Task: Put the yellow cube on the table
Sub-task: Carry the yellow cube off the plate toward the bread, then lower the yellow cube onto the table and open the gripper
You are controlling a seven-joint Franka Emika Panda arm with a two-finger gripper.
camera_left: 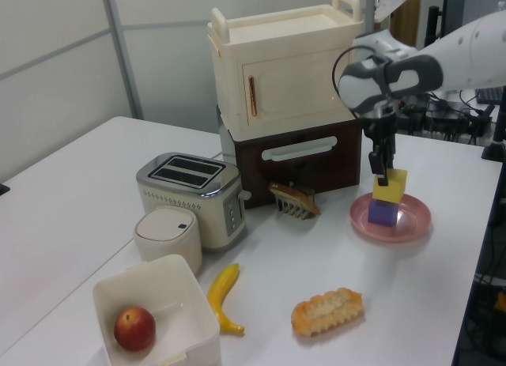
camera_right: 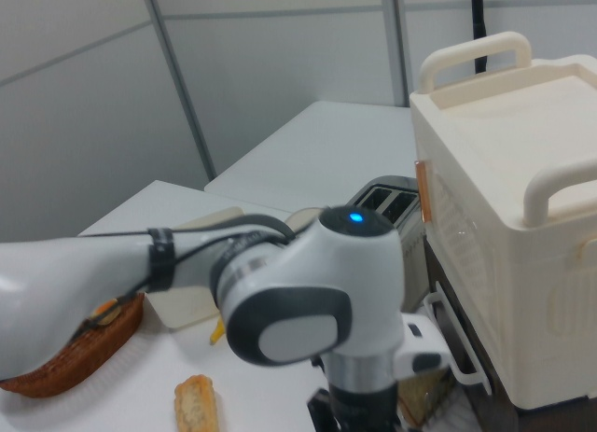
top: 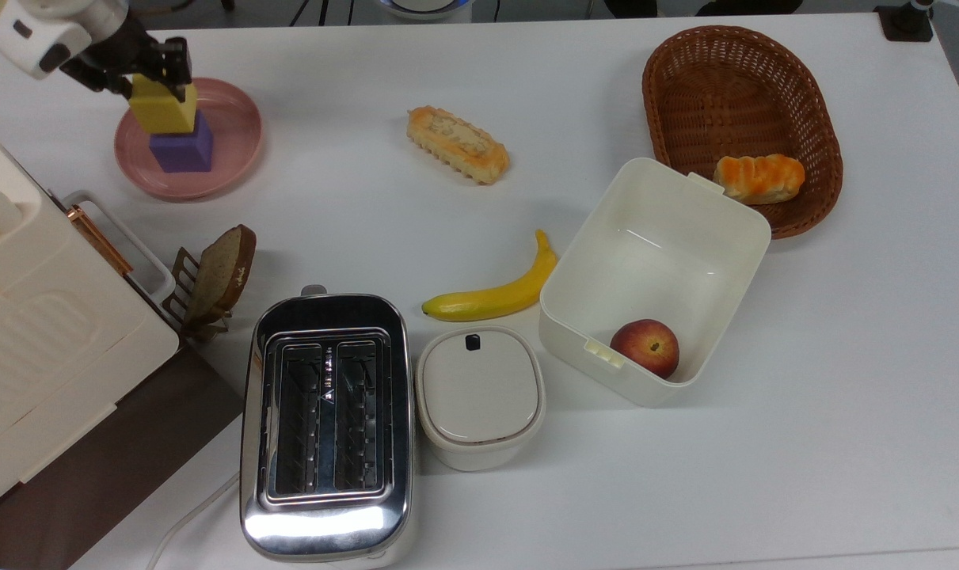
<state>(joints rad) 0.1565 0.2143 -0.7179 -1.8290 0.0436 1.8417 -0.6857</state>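
Now, largest to smallest, the things that bear on a slip
Table [top: 527,87]: white top spanning the top view; the free patch nearest the stack lies just right of the plate in the upper left of the top view, so a hasty release could land the block back on the plate
Pink plate [top: 234,150]: upper left of the top view, right of centre in the left view; its raised rim could catch the block if it is carried off too low
Gripper [top: 150,70]: upper left corner of the top view, fingers clamped on the block's upper sides; the hold looks high, so the block may pivot or slide out in transit
Purple cube [top: 182,149]: on the plate, directly beneath; a sideways pull before lifting could drag or topple it
Yellow cube [top: 162,109]: tilted, its lower edge at or just above the purple cube; I cannot tell if they touch, and a tilted block set down may tip over
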